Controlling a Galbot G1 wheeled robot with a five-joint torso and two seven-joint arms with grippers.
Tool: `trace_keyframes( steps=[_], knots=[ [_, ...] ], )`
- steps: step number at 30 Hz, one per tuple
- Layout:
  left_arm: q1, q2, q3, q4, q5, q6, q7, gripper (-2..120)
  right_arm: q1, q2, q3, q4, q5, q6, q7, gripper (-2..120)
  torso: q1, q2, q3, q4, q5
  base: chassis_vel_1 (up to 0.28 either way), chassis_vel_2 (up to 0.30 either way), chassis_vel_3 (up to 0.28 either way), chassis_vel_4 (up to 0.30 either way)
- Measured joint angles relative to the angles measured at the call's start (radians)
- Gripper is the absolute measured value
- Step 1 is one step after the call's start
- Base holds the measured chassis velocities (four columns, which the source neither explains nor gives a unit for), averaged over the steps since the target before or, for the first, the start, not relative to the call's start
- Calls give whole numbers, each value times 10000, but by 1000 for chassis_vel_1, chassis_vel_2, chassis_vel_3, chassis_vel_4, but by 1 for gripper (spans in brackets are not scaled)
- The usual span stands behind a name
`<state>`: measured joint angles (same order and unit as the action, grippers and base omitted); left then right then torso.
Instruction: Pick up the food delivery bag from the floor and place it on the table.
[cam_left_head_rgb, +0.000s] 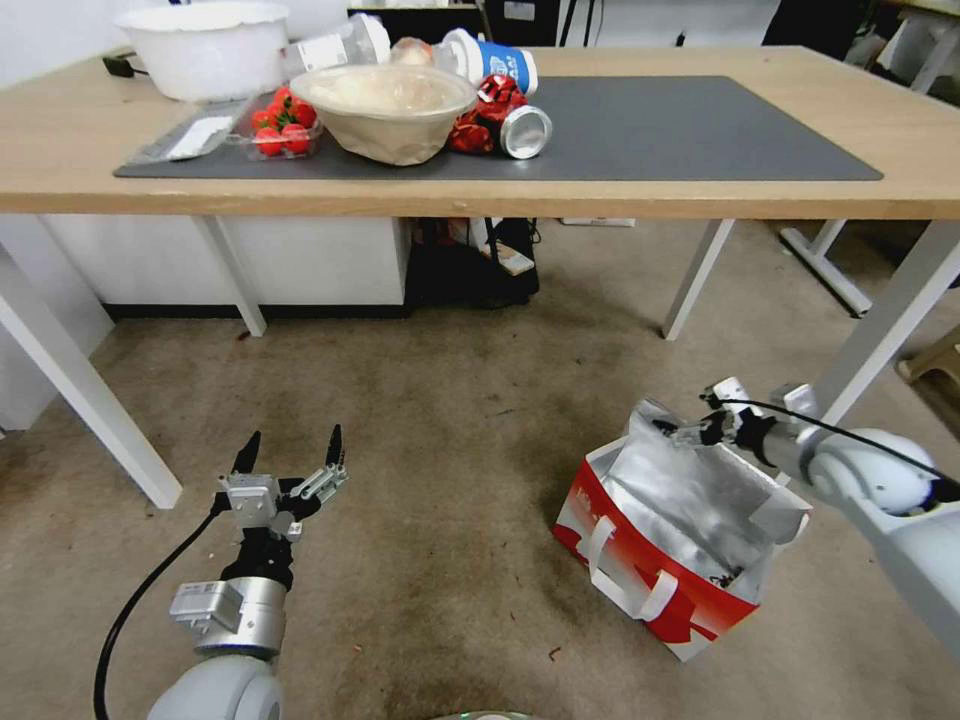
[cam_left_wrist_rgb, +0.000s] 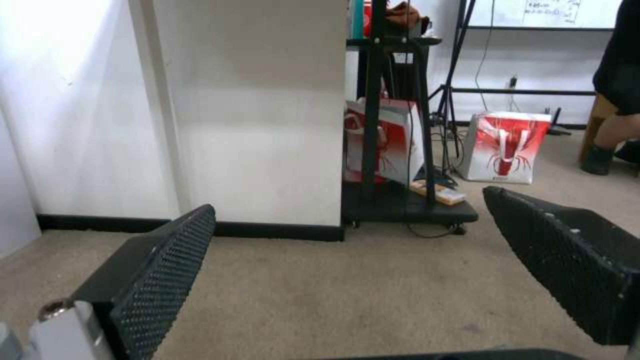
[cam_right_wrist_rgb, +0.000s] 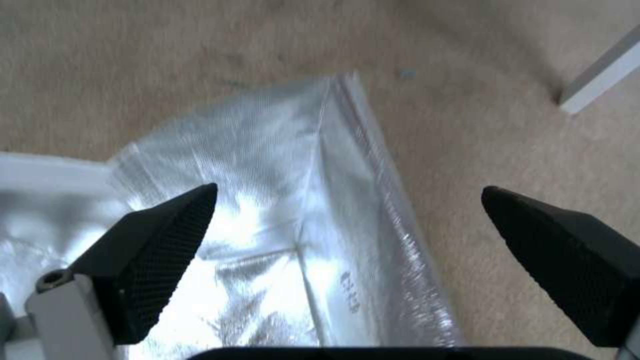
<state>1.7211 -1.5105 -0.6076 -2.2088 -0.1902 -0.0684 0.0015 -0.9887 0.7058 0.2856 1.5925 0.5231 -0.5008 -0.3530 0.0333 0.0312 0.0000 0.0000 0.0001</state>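
Left gripper (cam_left_head_rgb: 290, 447) hangs low over the floor (cam_left_head_rgb: 440, 480) at near left, fingers spread, nothing between them. From the left wrist view its two black textured pads (cam_left_wrist_rgb: 160, 270) frame a white cabinet panel (cam_left_wrist_rgb: 253, 115), a dark rack (cam_left_wrist_rgb: 400, 200) and two red-and-white bags (cam_left_wrist_rgb: 507, 147) farther back; the head view hides most of this under the table.

The table (cam_left_head_rgb: 700, 200) spans the far side, its dark grey mat (cam_left_head_rgb: 680, 130) carrying at the left end a white tub (cam_left_head_rgb: 205, 50), a tray of strawberries (cam_left_head_rgb: 283, 125), a covered bowl (cam_left_head_rgb: 385, 110) and tipped cans (cam_left_head_rgb: 510, 125). The mat's right half is bare. A white table leg (cam_left_head_rgb: 890, 320) stands just behind the right arm.

The food delivery bag (cam_left_head_rgb: 680, 540) stands open on the floor at near right, foil lining showing, white loop handles (cam_left_head_rgb: 625, 575) hanging over its red side. Right gripper (cam_left_head_rgb: 690, 432) sits at the bag's far rim. The right wrist view shows its fingers (cam_right_wrist_rgb: 160, 250) spread wide on either side of the upright foil flap (cam_right_wrist_rgb: 300, 200), apart from it and gripping nothing.
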Motion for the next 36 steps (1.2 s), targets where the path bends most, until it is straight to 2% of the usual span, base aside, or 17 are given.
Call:
trace_keyframes(
  steps=[7, 13, 15, 17, 19, 21, 24, 25, 27, 29, 32, 33, 34, 36],
  knots=[
    [12, -5, -22, 81, 4, -92, -21, 100, 457, 93, -627, -511, -125, 38, 13, 98, 0, 3, 0, -1, -2, 0, 0, 0, 0],
    [18, -18, -5, 151, 41, -159, -27, 100, 892, 169, -1057, -930, -200, 67, 51, 78, 1, 6, 0, -1, -1, 0, 0, 0, 0],
    [18, -20, -3, 162, 45, -165, -28, 100, 970, 177, -1124, -1002, -217, 68, 53, 76, 0, 7, 0, 0, -2, 0, 0, 0, 0],
    [18, -27, 3, 177, 51, -183, -29, 100, 1156, 196, -1322, -1185, -292, 70, 42, 65, 0, 8, 0, -1, -2, 0, 0, 0, 0],
    [19, -30, 6, 181, 54, -188, -28, 100, 1206, 201, -1380, -1233, -306, 70, 41, 62, 1, 8, 0, 0, -1, 0, 0, 0, 0],
    [31, -43, 13, 189, 63, -216, -29, 100, 1377, 246, -1548, -1396, -389, 76, 22, 51, 1, 9, -1, 0, -2, 0, 0, 0, 0],
    [34, -48, 14, 198, 64, -230, -30, 100, 1464, 280, -1657, -1493, -467, 76, 17, 49, 2, 9, 0, 0, -2, 0, 0, 0, 0],
    [35, -53, 14, 204, 65, -256, -30, 100, 1536, 316, -1752, -1611, -599, 76, -2, 43, 1, 9, -1, 1, -2, 0, 0, 0, 0],
    [35, -53, 14, 205, 64, -258, -30, 100, 1549, 328, -1766, -1644, -635, 77, -16, 41, 1, 9, -1, 1, -1, 0, 0, 0, 0],
    [36, -53, 13, 208, 65, -265, -30, 100, 1572, 356, -1806, -1758, -743, 99, -64, 34, 0, 10, 0, 1, -2, 0, 0, 0, 0],
    [36, -53, 13, 208, 65, -265, -30, 100, 1572, 356, -1806, -1758, -743, 99, -64, 34, 0, 10, 0, 1, -2, 0, 0, 0, 0],
    [30, -47, 12, 218, 64, -268, -30, 100, 1563, 357, -1849, -1846, -848, 143, -115, 21, 1, 11, 0, 0, -2, 0, 0, 0, 0],
    [27, -43, 11, 223, 63, -270, -30, 100, 1539, 361, -1854, -1876, -896, 168, -132, 14, 1, 11, -1, 0, -2, 0, 0, 0, 0],
    [27, -43, 11, 223, 63, -270, -30, 100, 1537, 362, -1853, -1877, -899, 169, -134, 14, 1, 10, 0, 0, -2, 0, 0, 0, 0]
  ],
)
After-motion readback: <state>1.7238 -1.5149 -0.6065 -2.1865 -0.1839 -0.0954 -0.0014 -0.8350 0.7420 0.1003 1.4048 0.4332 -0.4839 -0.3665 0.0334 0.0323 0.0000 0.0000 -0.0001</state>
